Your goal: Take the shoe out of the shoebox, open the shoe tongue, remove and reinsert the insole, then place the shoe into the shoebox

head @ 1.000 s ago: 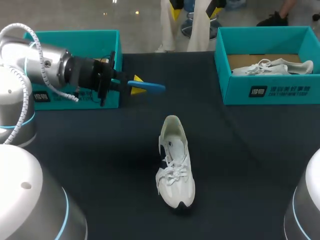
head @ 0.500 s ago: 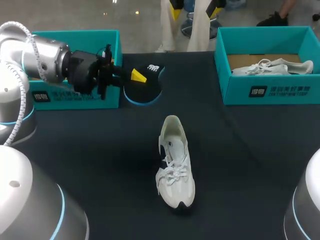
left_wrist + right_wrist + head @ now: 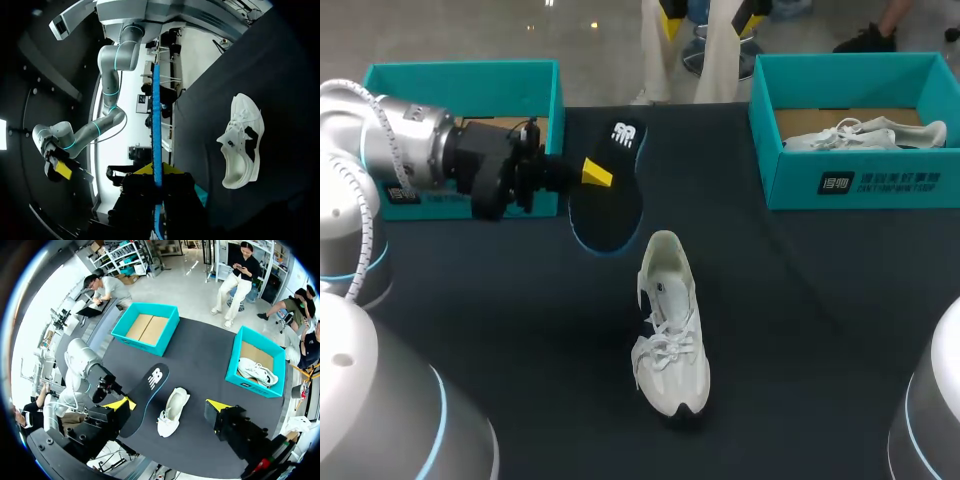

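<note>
A white shoe (image 3: 670,325) lies on the dark table, toe toward the near edge, its opening empty. My left gripper (image 3: 590,172) is shut on a black insole (image 3: 610,190) with a blue rim, holding it in the air behind the shoe. In the left wrist view the insole (image 3: 156,125) shows edge-on, clamped by the left gripper (image 3: 157,172), with the shoe (image 3: 241,142) off to one side. My right gripper (image 3: 169,405) hangs open high over the table, above the shoe (image 3: 172,412) and the insole (image 3: 145,392).
A teal shoebox (image 3: 460,75) stands at the back left, close behind my left arm. A second teal box (image 3: 865,175) at the back right holds another white shoe (image 3: 865,135). The dark table (image 3: 800,330) spreads around the shoe.
My left gripper has rolled in about the same place; the insole has turned from edge-on to showing its flat black face and now hangs lower, nearer the shoe.
</note>
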Robot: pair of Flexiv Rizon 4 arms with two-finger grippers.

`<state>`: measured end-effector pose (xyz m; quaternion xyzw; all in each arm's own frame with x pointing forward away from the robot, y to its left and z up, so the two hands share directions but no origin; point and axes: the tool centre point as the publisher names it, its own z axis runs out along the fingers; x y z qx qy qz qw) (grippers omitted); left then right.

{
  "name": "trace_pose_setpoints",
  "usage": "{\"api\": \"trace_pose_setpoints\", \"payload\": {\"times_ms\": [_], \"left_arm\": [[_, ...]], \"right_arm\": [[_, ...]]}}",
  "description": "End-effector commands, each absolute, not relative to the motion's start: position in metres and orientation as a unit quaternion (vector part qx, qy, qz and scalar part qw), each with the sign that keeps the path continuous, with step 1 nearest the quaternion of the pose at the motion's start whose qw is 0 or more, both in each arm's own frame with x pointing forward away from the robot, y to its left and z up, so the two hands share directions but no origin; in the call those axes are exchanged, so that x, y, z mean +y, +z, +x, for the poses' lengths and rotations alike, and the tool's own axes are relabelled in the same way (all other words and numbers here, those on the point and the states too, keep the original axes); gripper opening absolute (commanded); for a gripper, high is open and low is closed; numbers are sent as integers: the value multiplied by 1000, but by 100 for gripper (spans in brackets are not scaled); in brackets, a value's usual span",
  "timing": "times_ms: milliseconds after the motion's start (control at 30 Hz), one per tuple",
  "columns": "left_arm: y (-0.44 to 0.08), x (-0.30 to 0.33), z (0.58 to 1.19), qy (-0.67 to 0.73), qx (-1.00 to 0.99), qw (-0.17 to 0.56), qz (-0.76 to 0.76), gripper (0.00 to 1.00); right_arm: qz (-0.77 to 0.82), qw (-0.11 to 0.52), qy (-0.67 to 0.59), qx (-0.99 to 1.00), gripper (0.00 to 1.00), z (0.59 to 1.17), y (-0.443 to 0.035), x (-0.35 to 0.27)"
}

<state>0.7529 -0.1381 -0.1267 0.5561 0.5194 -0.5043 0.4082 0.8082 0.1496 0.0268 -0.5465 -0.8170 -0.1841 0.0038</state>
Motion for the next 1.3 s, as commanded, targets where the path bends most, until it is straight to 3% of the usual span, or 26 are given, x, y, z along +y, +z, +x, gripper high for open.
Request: {"api": "trace_pose_setpoints", "payload": {"times_ms": [33, 500, 733, 1300], "left_arm": [[-127, -137, 749, -502, 521, 411, 555, 0], [-127, -137, 749, -502, 521, 411, 555, 0], [-116, -134, 748, -411, 416, 497, 641, 0], [-124, -117, 762, -330, 387, 588, 629, 0]], "right_arm": [[-547, 4, -183, -817, 100, 810, 27, 150], [-547, 4, -183, -817, 100, 810, 27, 150], [-547, 4, -183, -817, 100, 810, 27, 150], [-547, 4, -183, -817, 100, 810, 27, 150]]}}
